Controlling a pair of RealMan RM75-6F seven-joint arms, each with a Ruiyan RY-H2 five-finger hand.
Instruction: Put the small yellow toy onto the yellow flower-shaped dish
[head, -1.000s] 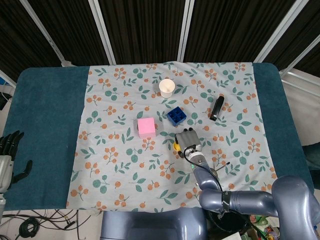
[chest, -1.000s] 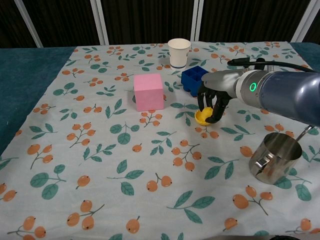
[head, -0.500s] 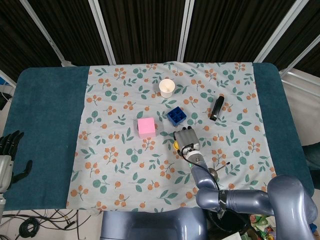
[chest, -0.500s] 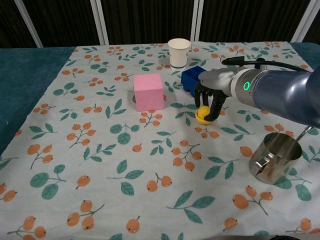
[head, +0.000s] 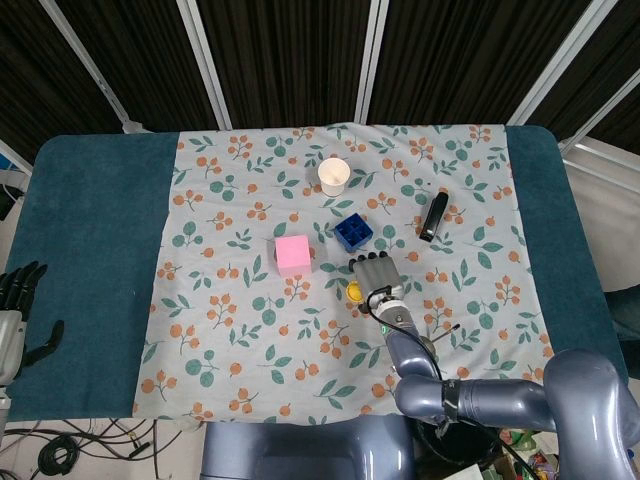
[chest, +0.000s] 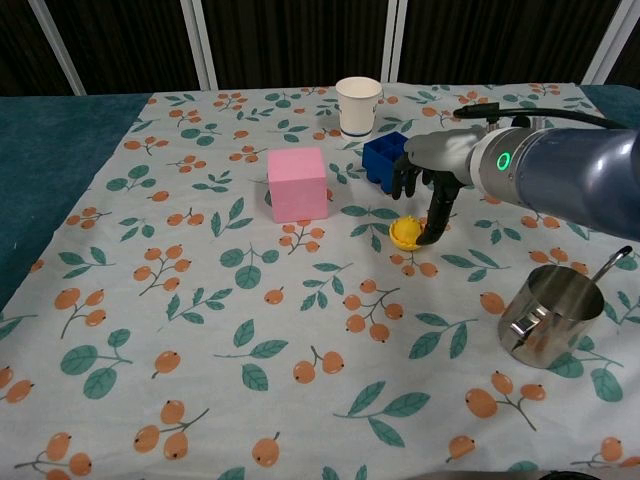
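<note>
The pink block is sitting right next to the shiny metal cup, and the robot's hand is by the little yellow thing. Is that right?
Not quite. The pink block sits far from the metal cup, which stands alone at the right in the chest view. The block's nearer neighbour is the blue block. The right hand is indeed by the little yellow thing.

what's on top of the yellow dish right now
A small yellow toy sits on the yellow dish, with the right hand just above, fingers extended down beside it. The dish's middle is covered.
</note>
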